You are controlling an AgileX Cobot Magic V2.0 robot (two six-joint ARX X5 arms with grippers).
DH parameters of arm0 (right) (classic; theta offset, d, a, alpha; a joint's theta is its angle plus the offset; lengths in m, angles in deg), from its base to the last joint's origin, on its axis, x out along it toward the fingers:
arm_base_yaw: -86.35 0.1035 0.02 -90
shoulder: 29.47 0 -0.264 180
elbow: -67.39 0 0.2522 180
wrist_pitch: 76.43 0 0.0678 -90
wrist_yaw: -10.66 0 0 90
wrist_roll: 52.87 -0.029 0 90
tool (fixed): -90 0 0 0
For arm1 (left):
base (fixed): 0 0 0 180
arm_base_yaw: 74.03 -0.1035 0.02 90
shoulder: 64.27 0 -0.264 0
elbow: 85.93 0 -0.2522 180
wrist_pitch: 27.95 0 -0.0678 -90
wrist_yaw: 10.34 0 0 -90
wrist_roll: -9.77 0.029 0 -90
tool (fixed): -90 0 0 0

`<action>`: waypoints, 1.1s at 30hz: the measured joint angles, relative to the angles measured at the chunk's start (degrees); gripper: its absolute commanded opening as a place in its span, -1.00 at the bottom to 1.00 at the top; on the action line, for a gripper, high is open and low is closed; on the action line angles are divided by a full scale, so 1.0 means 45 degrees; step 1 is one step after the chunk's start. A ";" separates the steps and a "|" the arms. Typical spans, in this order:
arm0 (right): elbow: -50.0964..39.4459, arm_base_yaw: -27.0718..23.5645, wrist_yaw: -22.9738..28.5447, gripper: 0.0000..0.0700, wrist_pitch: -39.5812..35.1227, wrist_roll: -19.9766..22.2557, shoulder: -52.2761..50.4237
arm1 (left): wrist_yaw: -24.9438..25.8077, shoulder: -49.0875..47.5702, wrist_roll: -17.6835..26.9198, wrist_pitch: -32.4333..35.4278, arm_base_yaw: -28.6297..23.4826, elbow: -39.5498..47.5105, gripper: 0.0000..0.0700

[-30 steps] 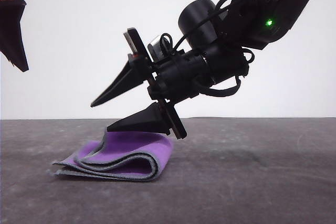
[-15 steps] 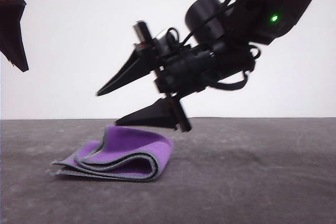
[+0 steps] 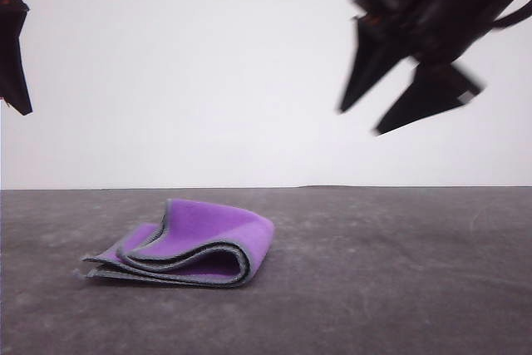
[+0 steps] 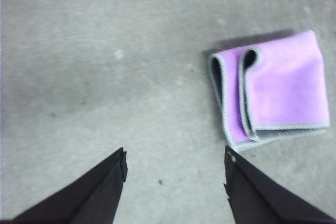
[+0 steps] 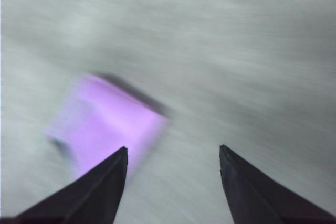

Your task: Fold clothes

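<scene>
One folded cloth (image 3: 187,244) lies on the table (image 3: 399,272), below and left of the right gripper (image 3: 359,120). Two grippers, right and left (image 4: 174,162), hang spread wide, empty.

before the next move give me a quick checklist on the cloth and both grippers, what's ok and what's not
1. Cloth lies folded on the table, purple face out: ok.
2. Fold tidy: not ok, layers bulge open and the grey edges are offset.
3. Right gripper open, holding nothing, high above the table: ok.
4. Left gripper open, holding nothing, cloth off to one side of it: ok.
5. Right wrist view sharp enough to aim by: not ok, blurred.
</scene>
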 measured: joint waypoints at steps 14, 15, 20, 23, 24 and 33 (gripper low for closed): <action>0.0000 -0.0752 0.4291 0.00 0.3565 0.1720 -0.4295 | -0.0005 0.0000 0.0035 0.0069 -0.0715 0.0000 0.01; 0.0000 -0.0775 0.4302 0.00 0.3591 0.1727 -0.4375 | -0.0005 0.0000 0.0031 0.0080 -0.0715 0.0000 0.01; 0.0000 -0.0807 0.4305 -0.12 0.3753 0.1756 -0.4417 | -0.0005 0.0000 -0.0021 0.0136 -0.0715 0.0000 -0.08; 0.0000 -0.0807 0.4305 -0.90 0.3836 0.1762 -0.4417 | -0.0005 0.0000 -0.0021 0.0136 -0.0715 0.0000 -0.86; 0.0000 -0.0807 0.4305 -0.99 0.3887 0.1787 -0.4417 | -0.0005 0.0000 -0.0030 0.0137 -0.0715 0.0000 -0.96; 0.0000 -0.0807 0.4305 -0.98 0.3945 0.1994 -0.4417 | -0.0005 0.0000 -0.0355 0.0262 -0.0715 0.0000 -0.96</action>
